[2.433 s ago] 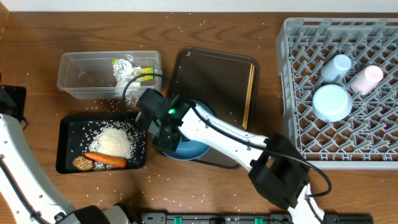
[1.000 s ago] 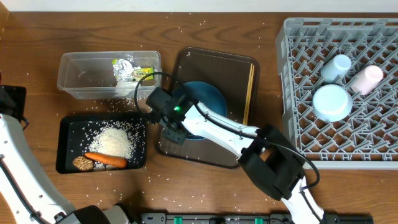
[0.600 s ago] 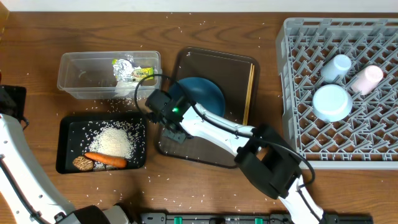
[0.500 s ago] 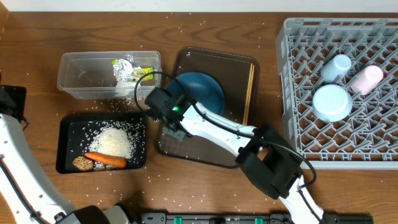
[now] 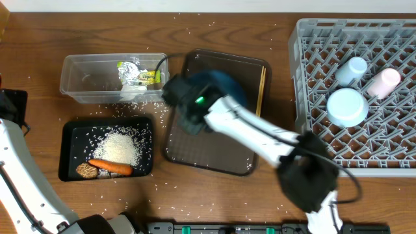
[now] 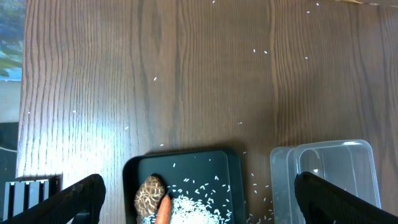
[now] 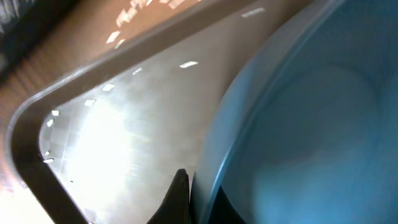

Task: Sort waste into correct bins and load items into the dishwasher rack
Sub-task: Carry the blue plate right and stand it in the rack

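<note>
— Holding what is the right gripper (image 7: pixel 188 190)?
— The blue plate (image 5: pixel 225 85), tilted over the brown tray (image 5: pixel 214 151), is pinched; the left gripper (image 6: pixel 205 198) is spread wide above the black tray (image 6: pixel 130 177).
</note>
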`<action>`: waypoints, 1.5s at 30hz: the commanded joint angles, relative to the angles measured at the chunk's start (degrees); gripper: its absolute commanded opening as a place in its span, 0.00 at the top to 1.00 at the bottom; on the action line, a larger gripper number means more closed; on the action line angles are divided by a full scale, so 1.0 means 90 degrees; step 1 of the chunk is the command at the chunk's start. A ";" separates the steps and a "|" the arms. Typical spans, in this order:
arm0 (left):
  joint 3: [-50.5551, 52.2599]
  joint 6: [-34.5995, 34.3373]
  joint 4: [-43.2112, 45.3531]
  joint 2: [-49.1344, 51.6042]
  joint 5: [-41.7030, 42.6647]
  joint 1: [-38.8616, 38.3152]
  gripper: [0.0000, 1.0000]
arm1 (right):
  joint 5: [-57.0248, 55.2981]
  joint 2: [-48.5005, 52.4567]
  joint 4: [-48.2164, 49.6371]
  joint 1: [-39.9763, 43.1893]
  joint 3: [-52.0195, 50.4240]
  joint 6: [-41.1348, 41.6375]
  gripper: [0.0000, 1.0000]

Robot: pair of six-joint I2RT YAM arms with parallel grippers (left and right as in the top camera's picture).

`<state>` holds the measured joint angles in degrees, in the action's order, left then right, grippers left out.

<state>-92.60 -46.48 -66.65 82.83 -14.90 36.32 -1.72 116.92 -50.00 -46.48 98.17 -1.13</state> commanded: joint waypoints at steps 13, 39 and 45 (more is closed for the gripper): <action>-0.0034 0.0015 -0.0019 0.0015 0.0017 0.0029 0.02 | 0.3441 -0.2565 -0.0233 0.4563 0.0056 0.0214 0.99; -0.0034 0.0012 -0.0019 0.0015 0.0017 0.0029 0.02 | 0.8602 -0.2953 -0.1727 1.0540 -0.1273 -0.1702 0.99; -0.0034 0.0012 -0.0019 0.0015 0.0017 0.0029 0.02 | 0.9309 -0.2948 -0.1394 1.0751 -0.2188 -0.1693 0.99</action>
<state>-92.60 -46.48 -66.65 82.83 -14.90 36.32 73.89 91.64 -63.00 49.50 80.75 -14.17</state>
